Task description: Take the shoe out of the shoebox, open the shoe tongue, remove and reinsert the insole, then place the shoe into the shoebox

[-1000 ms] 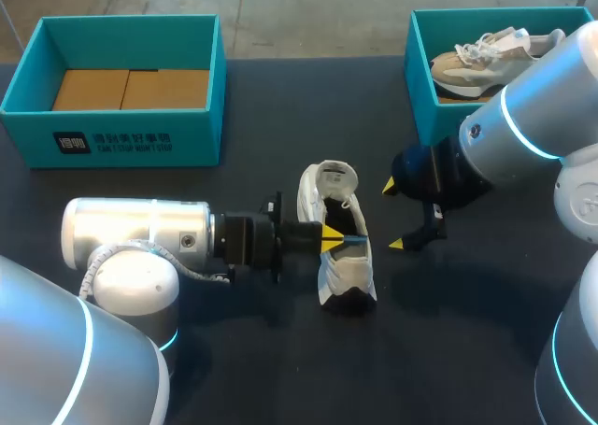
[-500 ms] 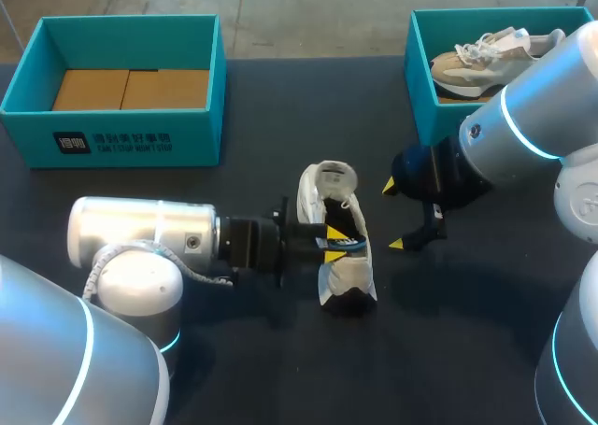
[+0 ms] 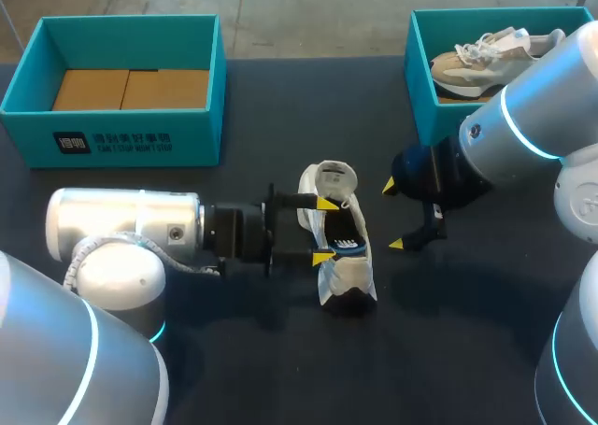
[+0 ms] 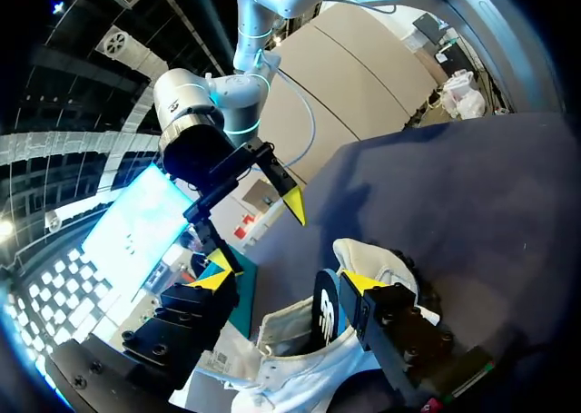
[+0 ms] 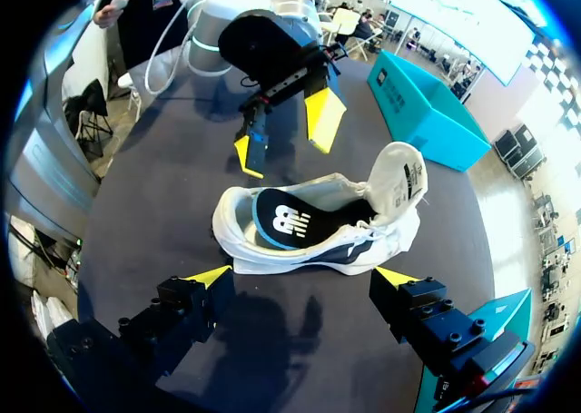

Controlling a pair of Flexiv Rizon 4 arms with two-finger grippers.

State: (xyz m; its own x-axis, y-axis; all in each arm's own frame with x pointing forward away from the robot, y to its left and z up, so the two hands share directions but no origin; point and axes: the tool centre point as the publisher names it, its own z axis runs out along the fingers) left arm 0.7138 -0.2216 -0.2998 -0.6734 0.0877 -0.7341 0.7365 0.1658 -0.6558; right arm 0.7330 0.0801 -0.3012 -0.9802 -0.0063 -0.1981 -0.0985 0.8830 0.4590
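A white shoe (image 3: 342, 274) lies on the dark table in the middle of the head view, its tongue (image 3: 334, 177) folded back. A black insole (image 3: 344, 242) with a blue-white logo lies in its opening, also seen as the insole (image 5: 286, 221) in the right wrist view. My left gripper (image 3: 325, 230) is open at the shoe's left side, one yellow tip by the tongue and one by the insole, holding nothing. My right gripper (image 3: 392, 216) stands open just right of the shoe. From my left gripper (image 4: 286, 281) the shoe (image 4: 309, 368) and insole (image 4: 325, 313) show between its fingers.
A teal shoebox (image 3: 121, 135) with a cardboard bottom stands at the back left. A second teal shoebox (image 3: 420, 79) at the back right holds a beige shoe (image 3: 486, 56), close behind my right arm. Bare dark table lies in front of the shoe.
My left gripper has gone from shut on the insole to open, letting the insole rest in the shoe, and its arm has drawn back a little to the left. The right arm has not moved.
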